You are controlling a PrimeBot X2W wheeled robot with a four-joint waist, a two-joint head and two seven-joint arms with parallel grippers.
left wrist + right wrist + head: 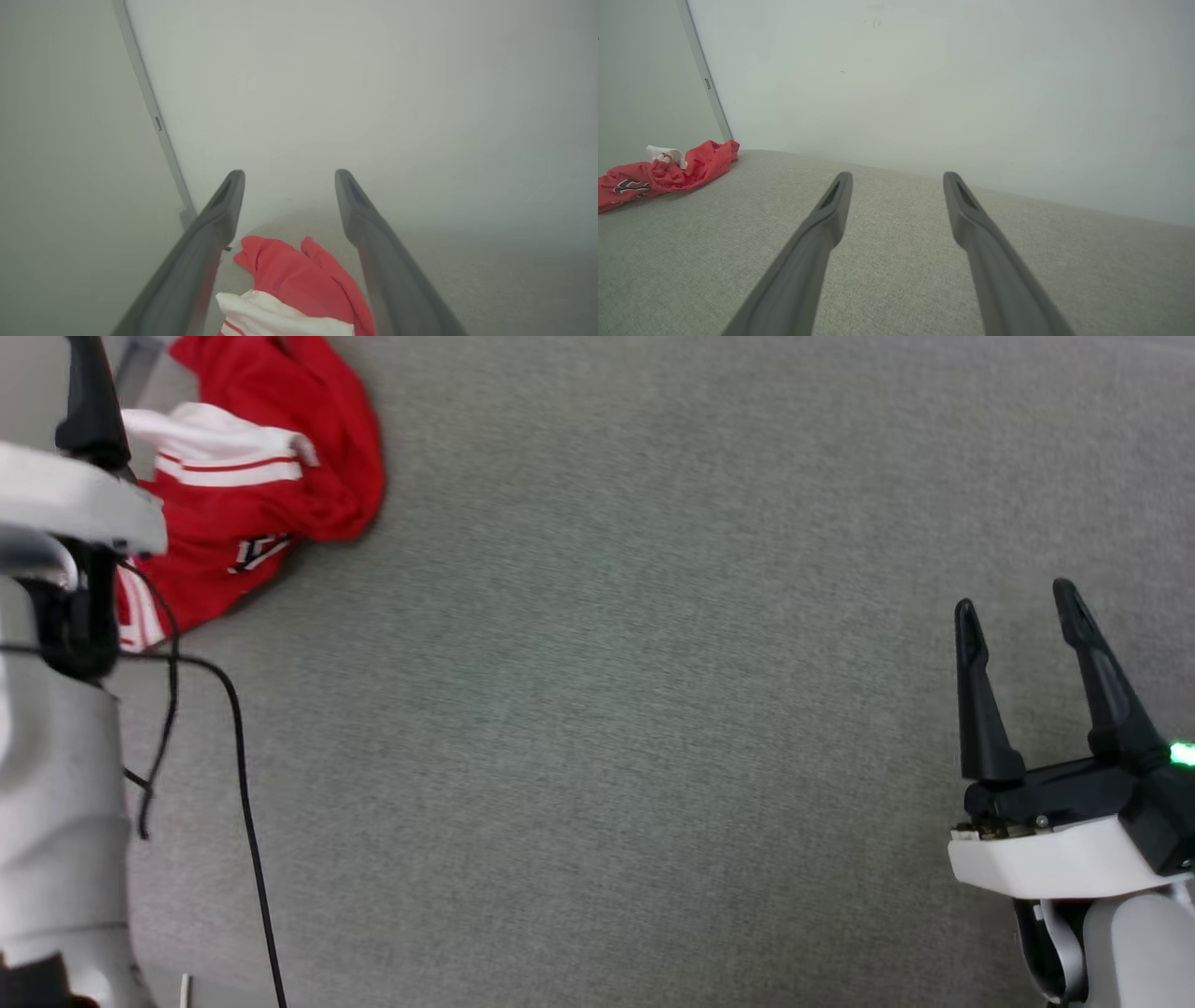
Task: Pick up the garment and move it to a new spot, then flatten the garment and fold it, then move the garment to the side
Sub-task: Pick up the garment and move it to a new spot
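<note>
"Where's the garment lying?"

"Far left on the grey fabric surface, close to the pale wall. It's crumpled in a heap, red cloth bunched up, with white and red stripes showing on top."

"And the left gripper?"

"Right at the heap. Its two dark fingers stand spread apart with nothing pinched between them. In its wrist view the red cloth lies lower down, in the gap between them. Whether they touch it, I can't tell."

"The right gripper?"

"Near right, well apart from the garment. It's spread wide too, holding nothing, over bare fabric. A small green light glows at its base."

"Anything else?"

"A black cable hangs from the left arm, down the near left."
</note>
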